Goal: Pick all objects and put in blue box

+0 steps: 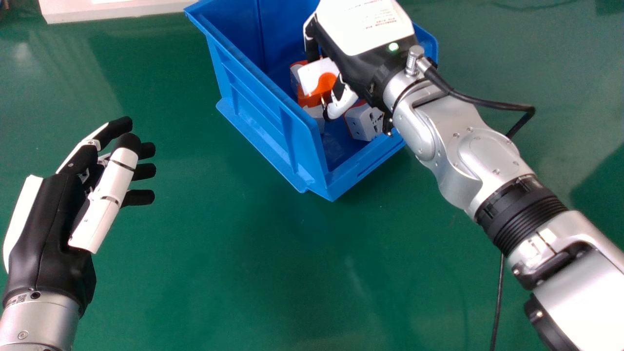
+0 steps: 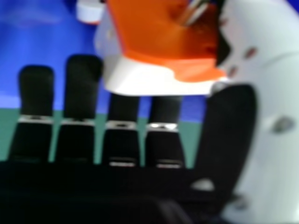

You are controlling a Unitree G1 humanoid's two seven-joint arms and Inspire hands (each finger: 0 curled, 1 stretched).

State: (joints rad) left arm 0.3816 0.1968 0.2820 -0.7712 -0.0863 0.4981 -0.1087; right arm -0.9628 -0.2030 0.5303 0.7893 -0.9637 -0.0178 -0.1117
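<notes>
The left hand (image 1: 51, 209) was well apart from the right one, to its left over the green surface (image 1: 204, 273), its fingers loosely bent and grasping nothing. The blue box (image 1: 243, 92) stood around the right hand's fingers, its long side wall to their left. Low in the box, a pale piece (image 1: 316, 115) sat partly hidden just beside the thumb. The orange and white plug piece (image 1: 327, 83) was inside the box's walls, tilted, pinched between the thumb and fingers of the right hand (image 1: 363, 75). A white socket block (image 1: 361, 122) lay in the box, near the thumb on its right.
</notes>
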